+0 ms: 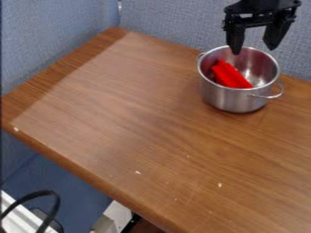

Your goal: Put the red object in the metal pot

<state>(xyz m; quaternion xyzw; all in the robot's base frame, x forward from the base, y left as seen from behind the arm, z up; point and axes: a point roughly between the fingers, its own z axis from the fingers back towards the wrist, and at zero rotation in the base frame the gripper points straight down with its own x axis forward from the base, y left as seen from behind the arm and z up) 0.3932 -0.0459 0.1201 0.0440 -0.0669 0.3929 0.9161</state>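
Note:
The red object (227,74) lies slanted inside the metal pot (239,80), which stands on the wooden table at the far right. My gripper (257,38) hangs just above the pot's far rim. Its two dark fingers (234,35) are spread wide apart, with nothing between them. The pot's small loop handle (275,91) points to the right.
The wooden table (134,118) stretches toward the left and front, with its edges falling off to a blue floor. A blue fabric wall stands close behind the gripper. A black cable loop (31,209) lies below the table's front left corner.

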